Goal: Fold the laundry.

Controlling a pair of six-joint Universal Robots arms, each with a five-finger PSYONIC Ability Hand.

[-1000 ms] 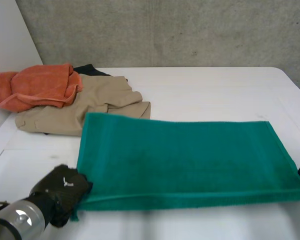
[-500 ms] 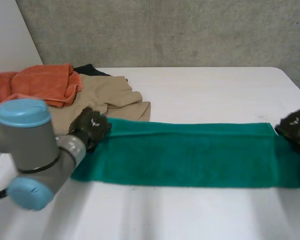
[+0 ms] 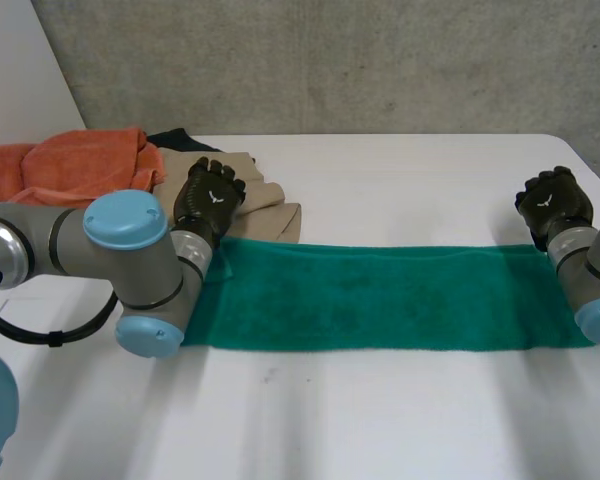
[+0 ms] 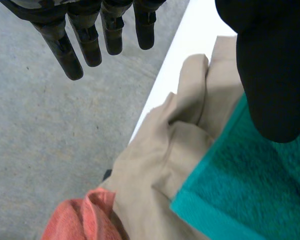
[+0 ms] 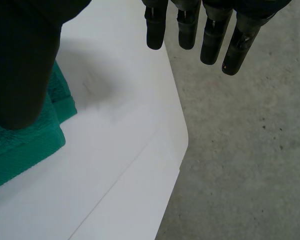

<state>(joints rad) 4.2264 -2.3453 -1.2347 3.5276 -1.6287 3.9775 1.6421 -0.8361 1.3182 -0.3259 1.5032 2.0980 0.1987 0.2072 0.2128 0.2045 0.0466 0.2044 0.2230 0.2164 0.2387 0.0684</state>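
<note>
Now towel is half as wide as second ago: near edge got carried over onto far edge. First fold looks done; next fold likely end to end.

Left hand has let go at towel's 9 o'clock end and sits over tan cloth, fingers straight, holding nothing. Right hand is off 3 o'clock end, fingers straight too, empty.

Towel: green, long flat strip across middle of table, edges lined up, few small bumps. Orange cloth is at 10 o'clock.
</note>
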